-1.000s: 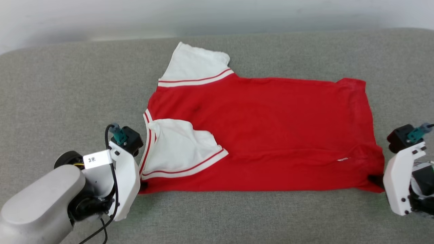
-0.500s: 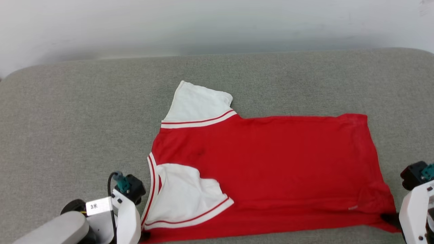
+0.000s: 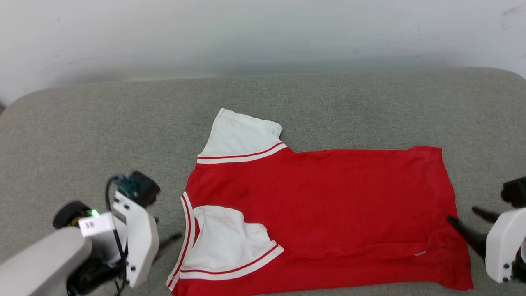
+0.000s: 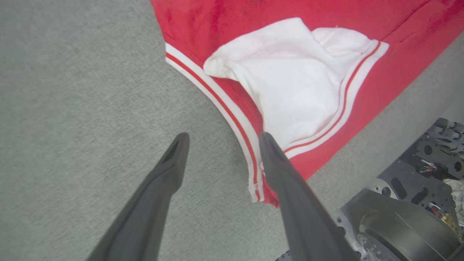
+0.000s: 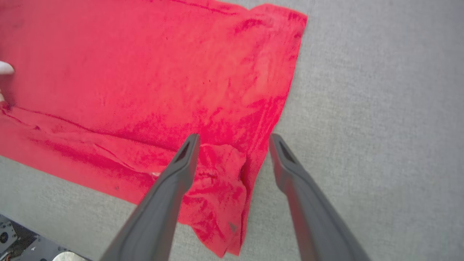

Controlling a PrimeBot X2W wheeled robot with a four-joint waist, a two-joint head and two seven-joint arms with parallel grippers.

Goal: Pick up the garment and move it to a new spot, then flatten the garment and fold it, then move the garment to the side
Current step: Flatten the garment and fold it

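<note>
Garment point(image 3: 328, 205) spread; left hand point(image 4: 223, 137), right hand point(image 5: 233, 137) splayed, empty.

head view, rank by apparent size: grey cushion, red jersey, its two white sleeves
1. grey cushion
2. red jersey
3. folded near sleeve: it sits closer to the camera
4. far sleeve

broad grey woven-fabric surface point(image 3: 102, 135) with rounded far corners, plain pale white wall point(image 3: 246, 33) rising right behind it, soft grey shadow along the wall's foot, faint dark scuff mark point(image 3: 511, 10) at the wall's upper right, even diffuse light
</note>
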